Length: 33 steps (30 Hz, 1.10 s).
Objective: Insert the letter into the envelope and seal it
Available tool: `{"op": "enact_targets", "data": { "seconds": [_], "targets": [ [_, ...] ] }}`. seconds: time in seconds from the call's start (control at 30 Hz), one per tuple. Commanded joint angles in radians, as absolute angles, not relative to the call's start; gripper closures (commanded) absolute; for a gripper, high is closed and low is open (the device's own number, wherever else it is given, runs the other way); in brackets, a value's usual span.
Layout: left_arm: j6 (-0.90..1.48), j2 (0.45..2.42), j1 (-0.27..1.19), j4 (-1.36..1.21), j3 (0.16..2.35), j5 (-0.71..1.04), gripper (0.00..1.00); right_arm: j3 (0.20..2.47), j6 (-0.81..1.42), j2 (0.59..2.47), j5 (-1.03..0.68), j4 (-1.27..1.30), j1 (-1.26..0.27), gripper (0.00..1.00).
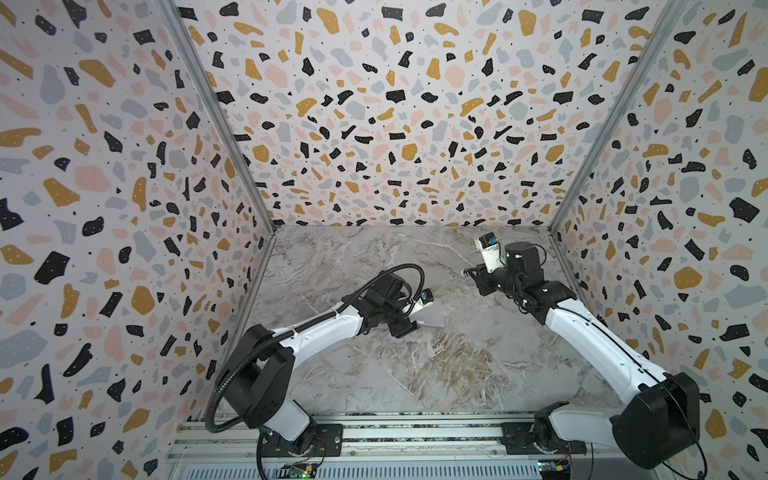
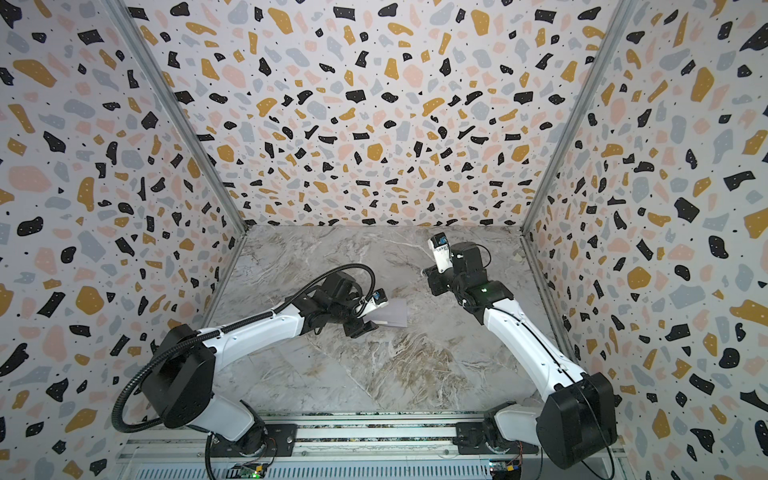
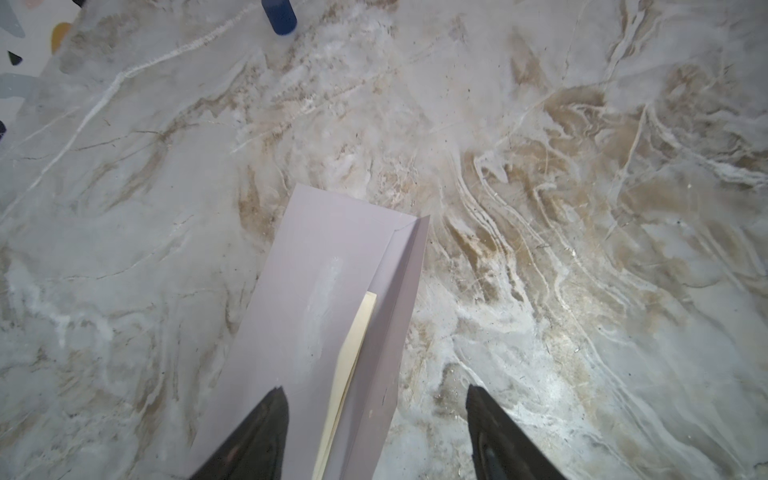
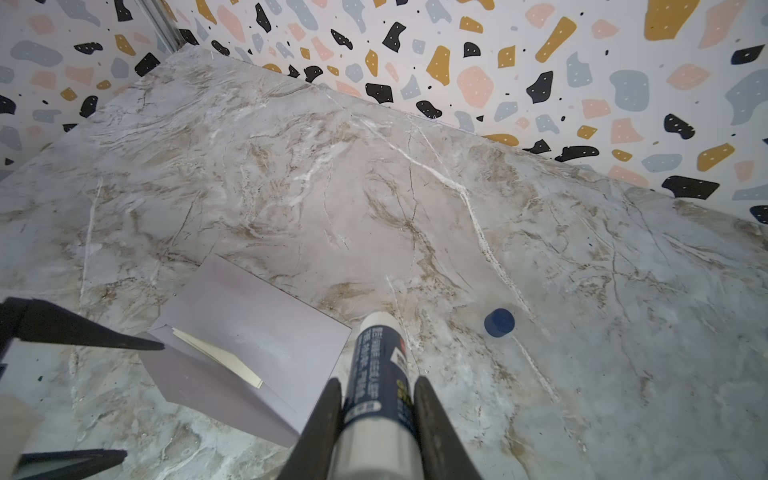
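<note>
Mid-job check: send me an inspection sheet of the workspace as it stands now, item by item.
Surface: marble-patterned table, flat.
Job's things: envelope lies on the table, its flap not closed down, with a whitish smear on its body; letter tucked inside, a cream edge showing at the mouth.
Clutter: blue cap loose on the table, apart from the envelope.
Grippers: left gripper open, over the envelope's flap side; right gripper shut on the uncapped glue stick.
Cables: black conduit loops over the left wrist.
Surroundings: terrazzo-patterned walls on three sides; nothing else seen.
</note>
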State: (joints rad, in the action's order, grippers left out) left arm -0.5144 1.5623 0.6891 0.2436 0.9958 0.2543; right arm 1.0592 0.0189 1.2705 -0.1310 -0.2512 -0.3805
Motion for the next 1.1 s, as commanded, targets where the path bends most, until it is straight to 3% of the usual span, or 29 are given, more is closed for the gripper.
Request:
{"op": "enact_targets", "data": {
  "seconds": [0.0, 0.23, 0.4, 0.6, 1.07],
  "targets": [
    [-0.568, 1.597, 0.709, 0.277, 1.030, 0.158, 0.35, 1.056, 0.028, 1.226, -0.137, -0.225, -0.373, 1.00],
    [-0.563, 1.708, 0.748, 0.301, 1.071, 0.020, 0.49, 1.032, 0.020, 1.206, -0.149, -0.198, -0.355, 1.00],
    [-0.555, 1.751, 0.765, 0.279, 1.086, 0.022, 0.67, 1.028, 0.018, 1.204, -0.158, -0.201, -0.349, 1.00],
    [-0.570, 1.778, 0.802, 0.235, 1.089, 0.035, 0.98, 1.028, 0.029, 1.191, -0.141, -0.221, -0.329, 1.00],
    [-0.532, 1.749, 0.890, 0.088, 1.026, 0.020, 1.00, 1.051, 0.052, 1.180, -0.153, -0.298, -0.316, 1.00]
  ]
}}
